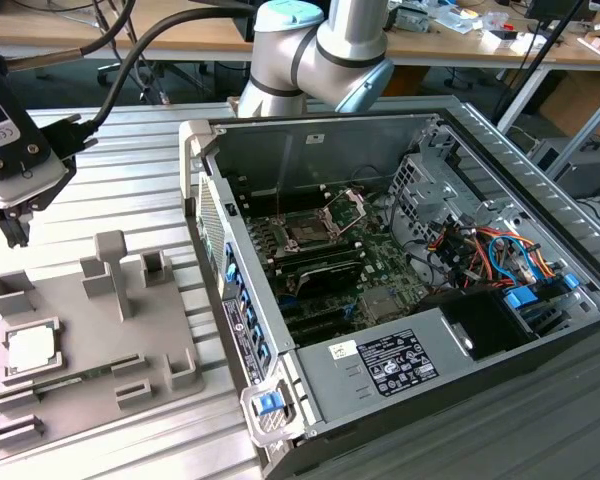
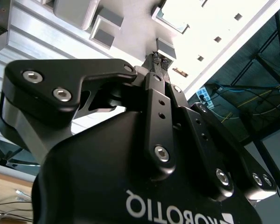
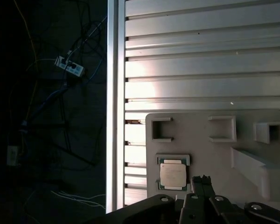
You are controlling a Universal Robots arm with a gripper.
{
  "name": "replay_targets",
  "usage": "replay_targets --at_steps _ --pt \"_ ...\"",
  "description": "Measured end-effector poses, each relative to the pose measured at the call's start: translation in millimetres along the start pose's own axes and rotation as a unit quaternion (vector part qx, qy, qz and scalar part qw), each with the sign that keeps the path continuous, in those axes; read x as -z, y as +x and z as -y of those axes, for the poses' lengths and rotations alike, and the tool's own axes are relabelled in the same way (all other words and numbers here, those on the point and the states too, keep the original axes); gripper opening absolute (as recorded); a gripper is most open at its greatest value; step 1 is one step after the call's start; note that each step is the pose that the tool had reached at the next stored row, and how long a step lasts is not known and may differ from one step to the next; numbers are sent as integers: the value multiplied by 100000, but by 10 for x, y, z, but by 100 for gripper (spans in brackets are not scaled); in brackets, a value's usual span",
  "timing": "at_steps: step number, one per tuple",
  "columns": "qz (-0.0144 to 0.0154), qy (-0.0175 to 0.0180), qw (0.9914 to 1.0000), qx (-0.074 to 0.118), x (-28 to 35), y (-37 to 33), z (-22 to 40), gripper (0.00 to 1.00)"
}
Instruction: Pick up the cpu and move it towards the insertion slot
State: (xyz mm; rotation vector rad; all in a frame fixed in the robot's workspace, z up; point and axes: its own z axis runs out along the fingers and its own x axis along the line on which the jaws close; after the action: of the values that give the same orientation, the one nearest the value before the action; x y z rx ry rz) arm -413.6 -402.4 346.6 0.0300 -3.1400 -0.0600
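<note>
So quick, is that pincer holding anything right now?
Pincer: closed, holding nothing; the cpu lies ungripped on the grey holder.

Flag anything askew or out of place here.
Nothing stands out. The cpu lies flat and square in its pocket on the gray fixture, the bracket of the insertion slot stands open, and the gripper hangs clear of the cpu.

cpu (image 1: 32, 349) on tray (image 1: 100, 335) beside computer case (image 1: 310, 150)
</note>
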Motion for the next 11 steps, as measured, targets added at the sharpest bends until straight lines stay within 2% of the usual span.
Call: replay_targets --at_steps 11 --pt "2 1 100000 0 -15 7 1 11"
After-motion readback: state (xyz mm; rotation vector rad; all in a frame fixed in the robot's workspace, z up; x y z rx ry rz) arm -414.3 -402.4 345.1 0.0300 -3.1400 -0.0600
